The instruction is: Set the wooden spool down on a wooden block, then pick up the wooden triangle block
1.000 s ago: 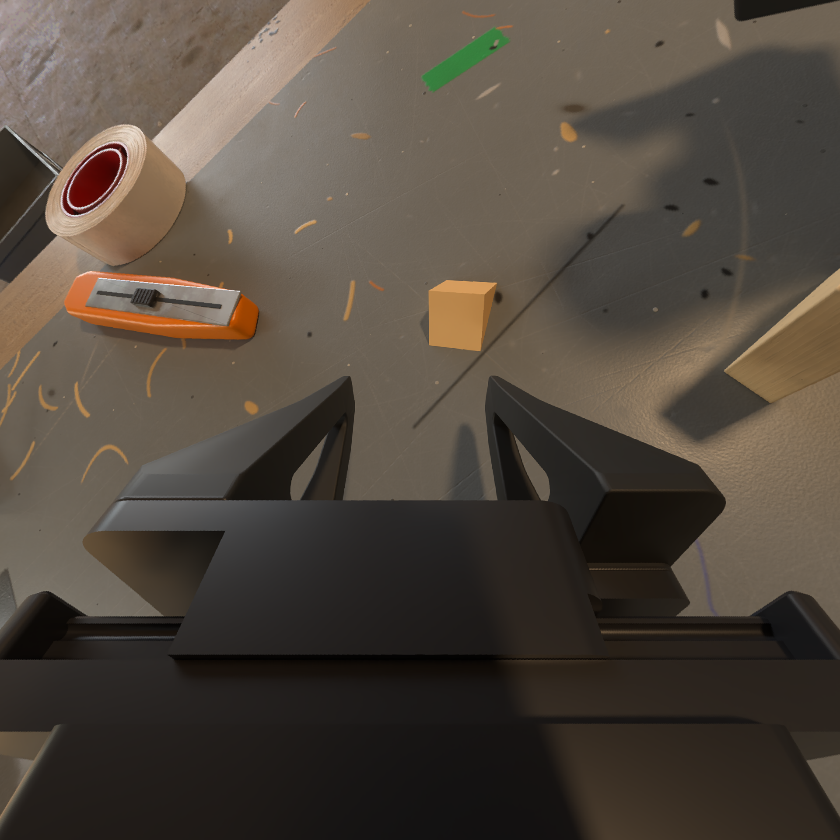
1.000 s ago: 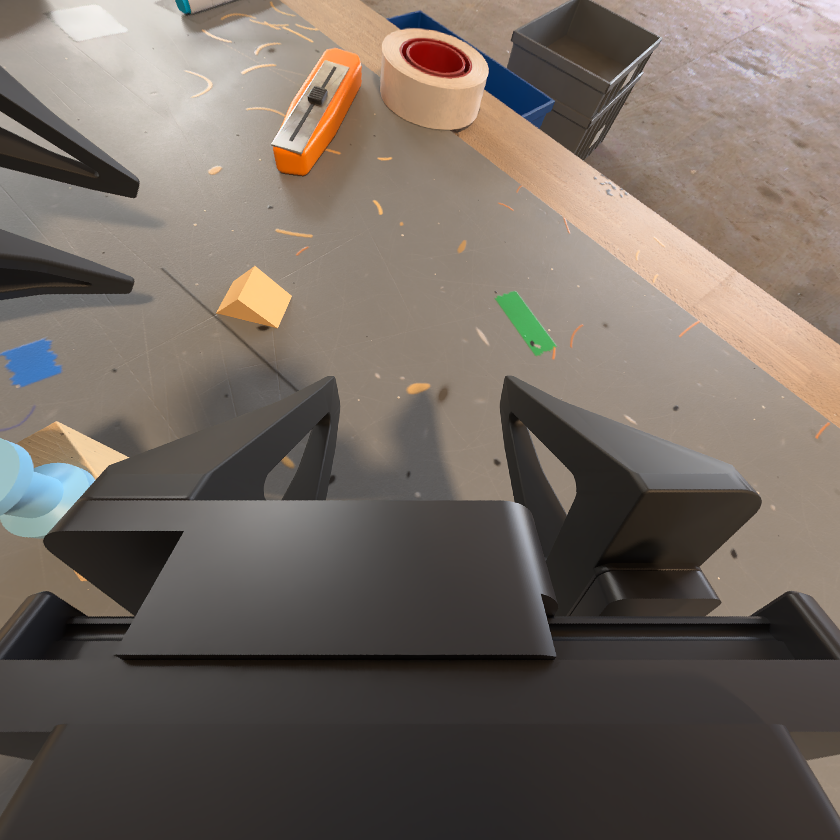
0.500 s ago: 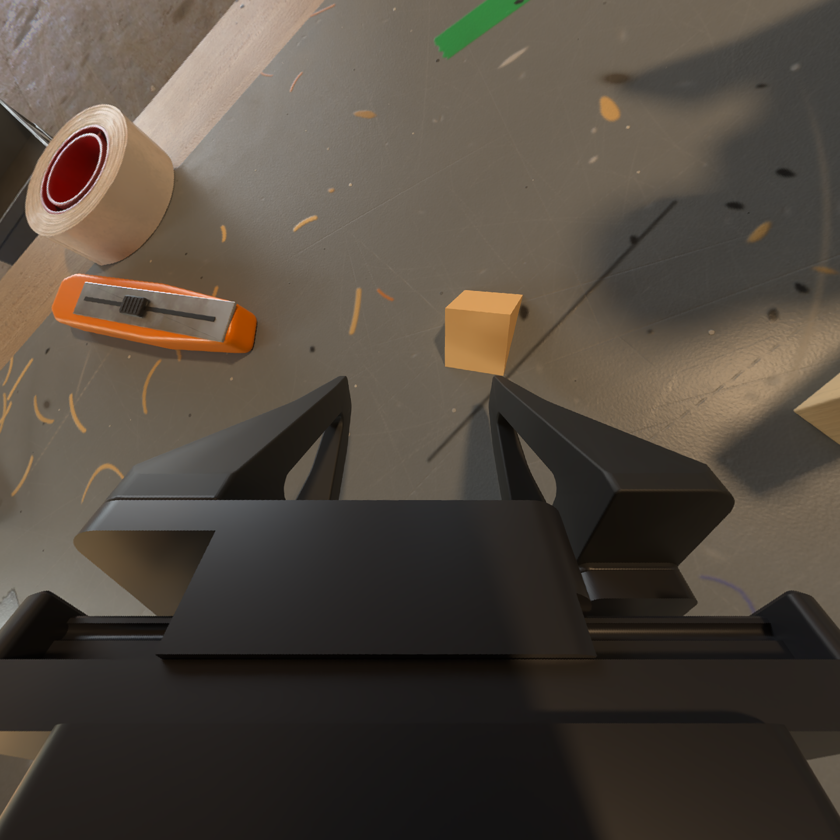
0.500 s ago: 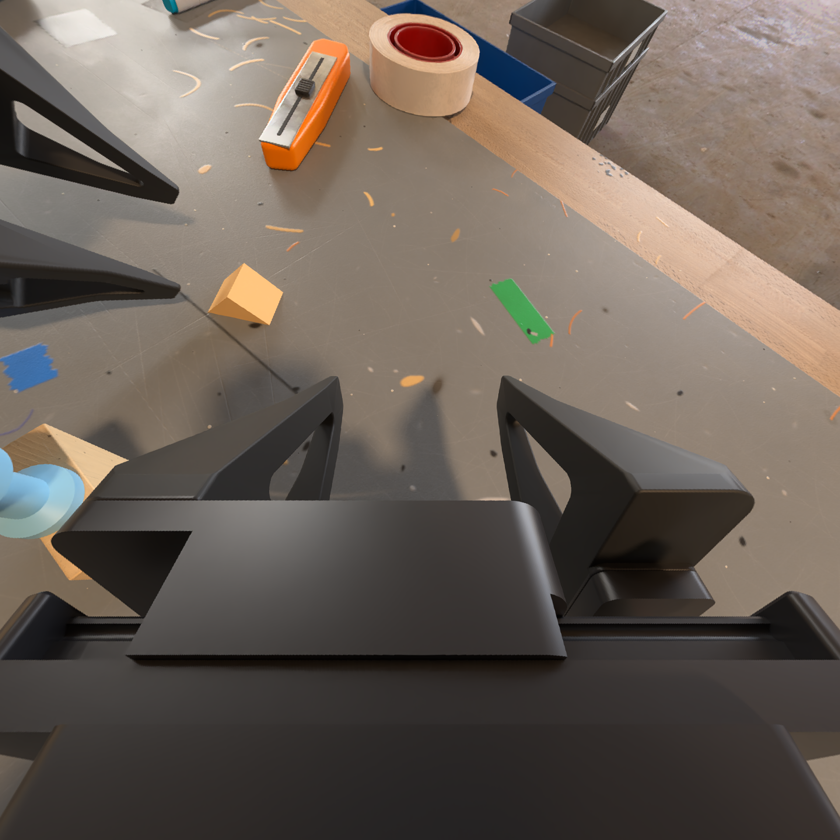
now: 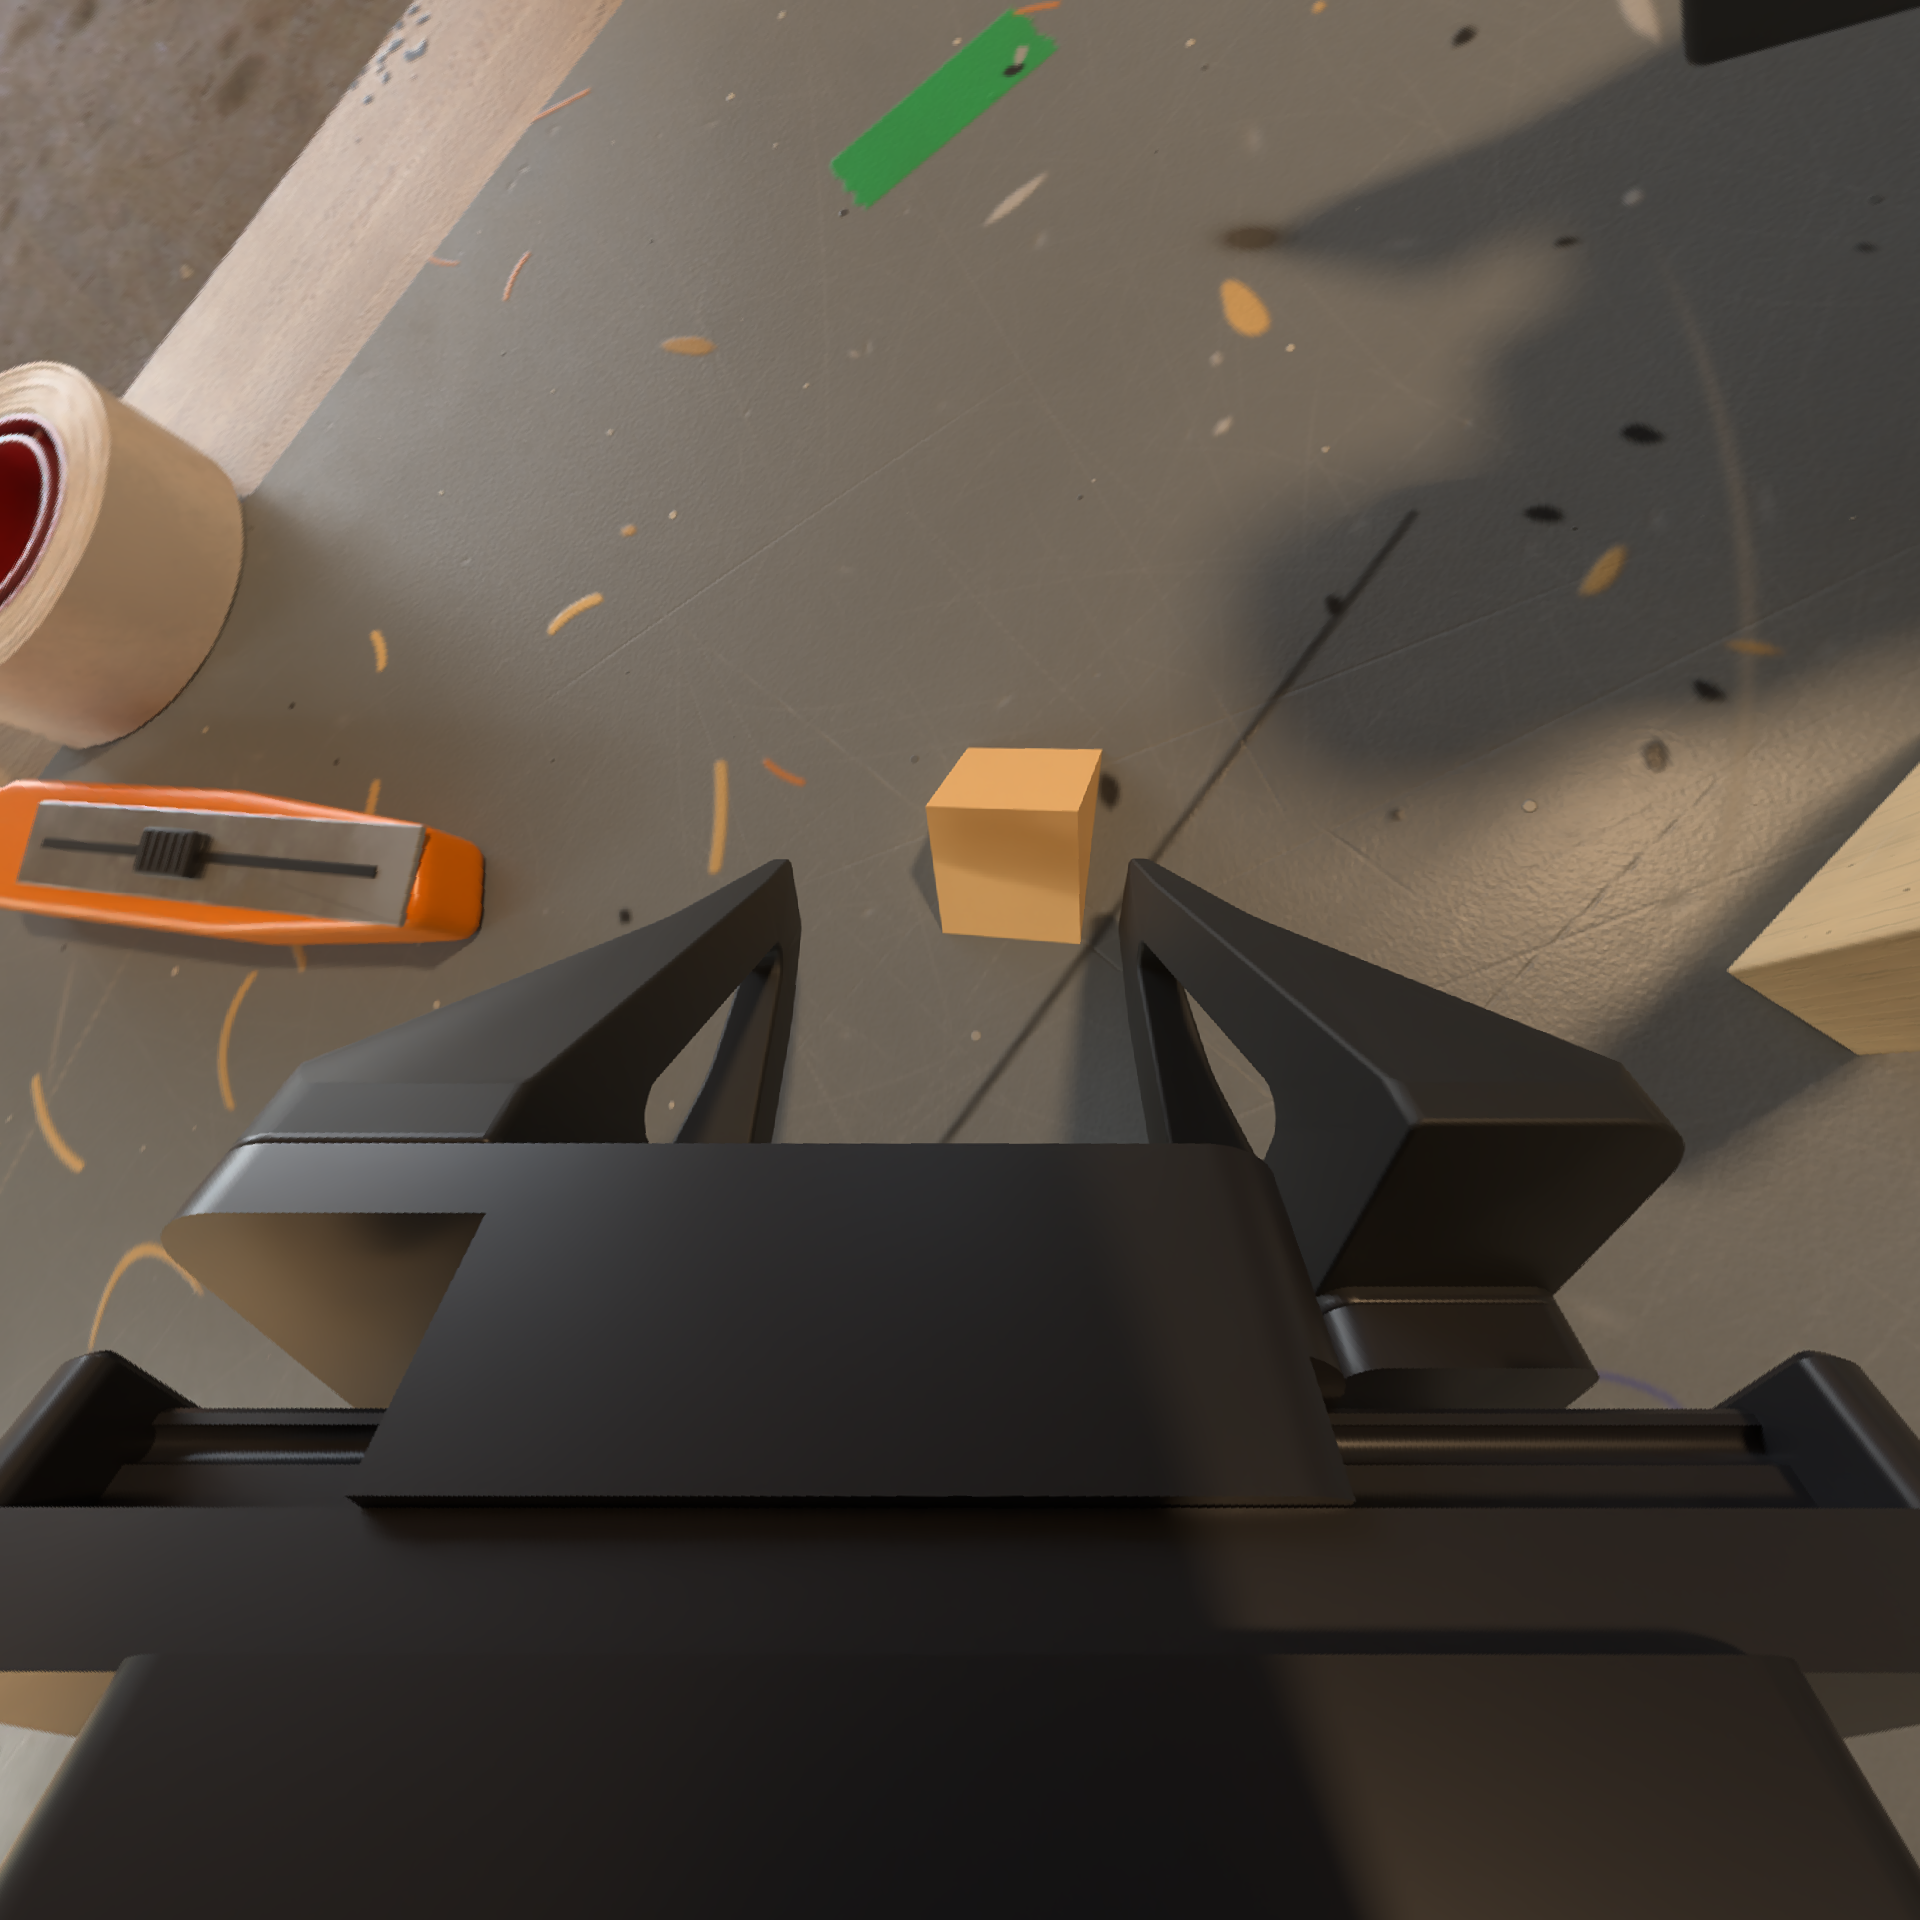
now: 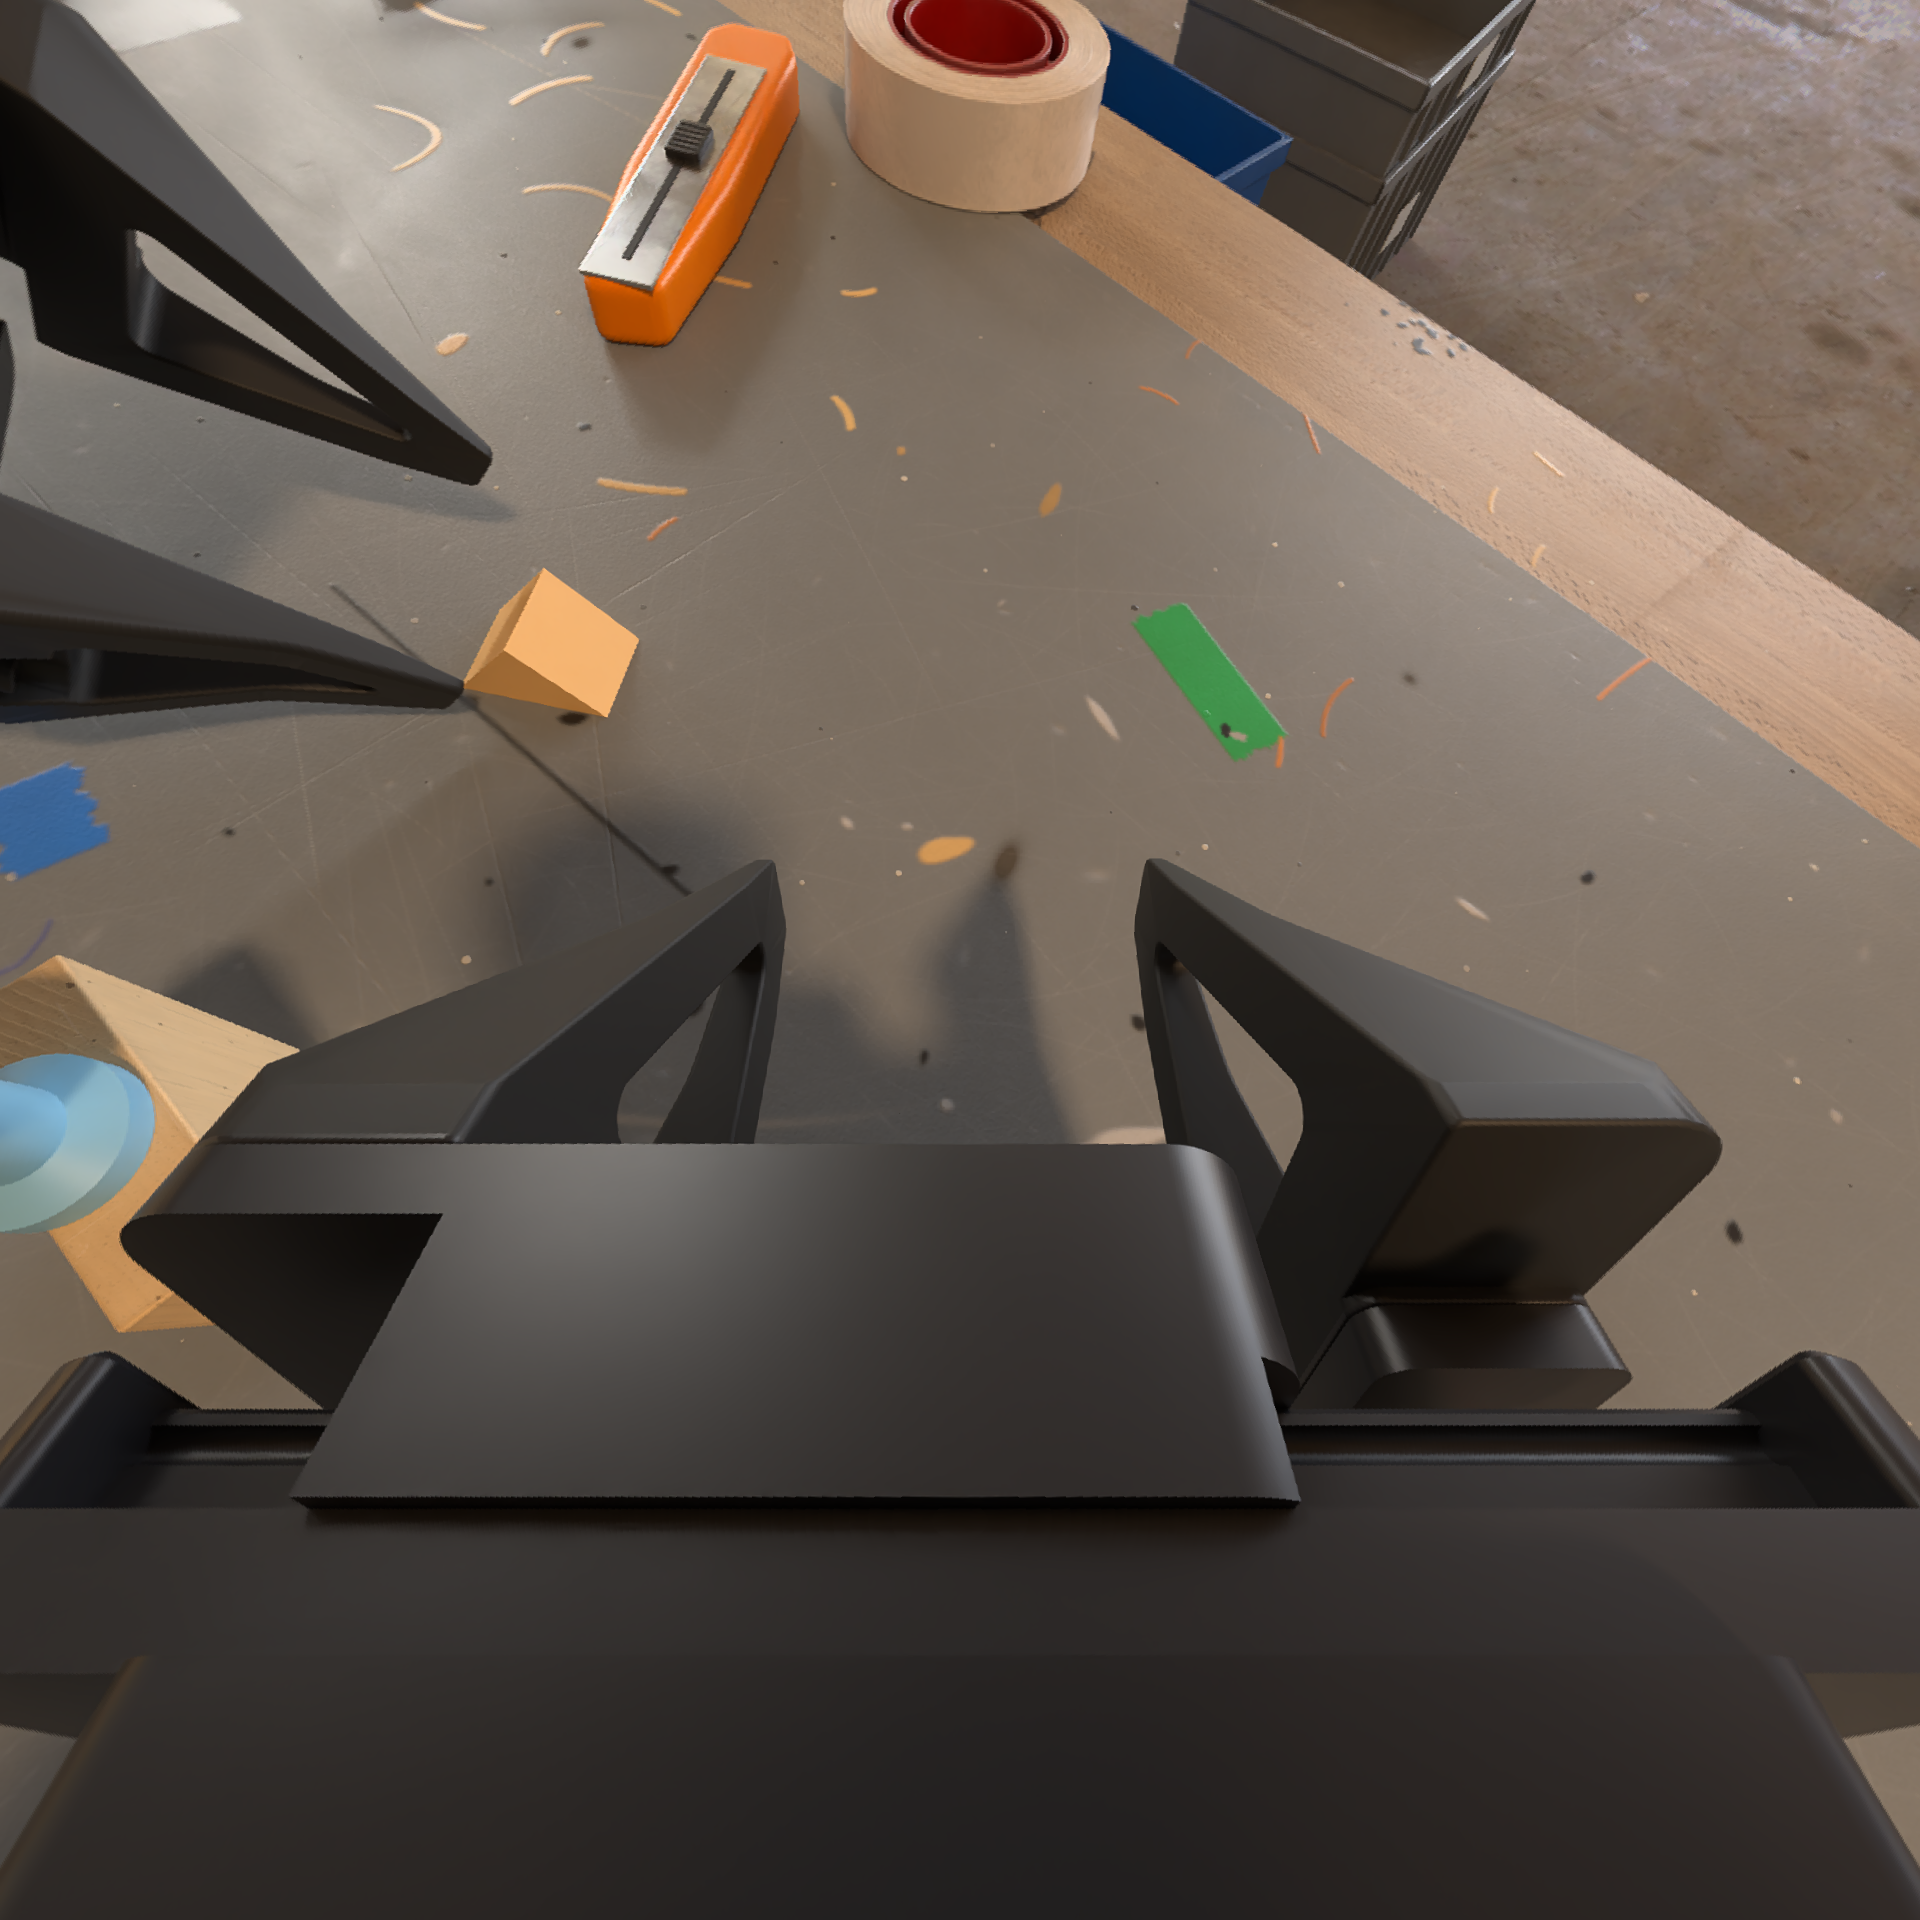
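The orange wooden triangle block (image 5: 1013, 842) lies on the grey mat, just ahead of my left gripper (image 5: 961, 871). The gripper is open and empty, and the block sits nearer its right finger. In the right wrist view, one left fingertip (image 6: 452, 686) reaches a corner of the triangle block (image 6: 556, 649). My right gripper (image 6: 958, 871) is open and empty over bare mat. The light blue spool (image 6: 52, 1138) rests on a pale wooden block (image 6: 197, 1049) at the lower left. That block also shows at the right edge of the left wrist view (image 5: 1839, 935).
A tape roll (image 5: 104, 582) and an orange utility knife (image 5: 229, 862) lie left of the left gripper. A green tape strip (image 6: 1205, 681) and a blue patch (image 6: 47, 821) lie flat on the mat. The wooden table edge (image 6: 1455, 416) runs diagonally, with a blue bin (image 6: 1195, 114) and grey crates (image 6: 1382, 104) beyond.
My left gripper has moved forward to the triangle block, which now sits at its fingertips. The right gripper has shifted slightly. The spool stays on the pale block.
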